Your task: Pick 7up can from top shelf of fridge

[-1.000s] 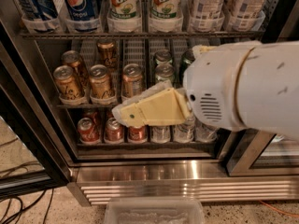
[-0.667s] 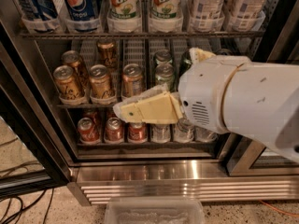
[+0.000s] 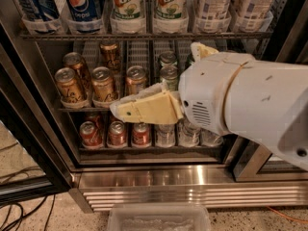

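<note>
End effector (image 3: pixel 121 112) points left, level, below a 7up can (image 3: pixel 127 6); grip state unclear.

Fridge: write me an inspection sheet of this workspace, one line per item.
Surface: top shelf, a wire rack with cans upright in clear trays.
Job's things: two 7up cans side by side mid-shelf; fridge with ribbed steel base.
Clutter: Pepsi cans to the left, white-labelled cans to the right; gold cans and red cans on the lower racks.
Grippers: tool below the top shelf, in front of the middle rack, pointing left, clear of the 7up cans.
Cables: black cables on the floor at left.
Surroundings: clear bin on the floor in front.
</note>
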### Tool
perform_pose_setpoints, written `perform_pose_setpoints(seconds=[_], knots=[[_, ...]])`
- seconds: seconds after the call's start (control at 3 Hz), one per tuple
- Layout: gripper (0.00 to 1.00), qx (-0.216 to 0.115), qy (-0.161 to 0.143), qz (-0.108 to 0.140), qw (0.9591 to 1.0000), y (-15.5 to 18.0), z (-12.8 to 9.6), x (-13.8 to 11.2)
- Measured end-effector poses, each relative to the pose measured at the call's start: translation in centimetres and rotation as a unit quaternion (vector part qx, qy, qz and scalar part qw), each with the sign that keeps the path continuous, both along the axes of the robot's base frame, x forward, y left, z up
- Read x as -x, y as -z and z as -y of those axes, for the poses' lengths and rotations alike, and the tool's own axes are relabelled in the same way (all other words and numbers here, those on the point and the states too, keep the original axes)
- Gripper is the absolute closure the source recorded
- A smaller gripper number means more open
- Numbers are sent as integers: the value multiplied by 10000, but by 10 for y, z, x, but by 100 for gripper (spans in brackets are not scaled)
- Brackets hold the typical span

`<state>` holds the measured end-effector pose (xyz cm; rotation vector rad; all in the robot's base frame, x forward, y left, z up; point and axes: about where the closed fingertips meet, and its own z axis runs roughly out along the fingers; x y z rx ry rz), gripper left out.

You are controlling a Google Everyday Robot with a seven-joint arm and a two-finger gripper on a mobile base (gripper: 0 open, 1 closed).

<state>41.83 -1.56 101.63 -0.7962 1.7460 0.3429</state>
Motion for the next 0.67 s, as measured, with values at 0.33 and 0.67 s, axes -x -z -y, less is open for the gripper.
perform_pose_setpoints(seconds=[0.33, 0.67], knots=[[0, -84, 68, 288, 9995, -8, -4, -10], [0, -221, 245, 756, 9966, -25, -9, -33]])
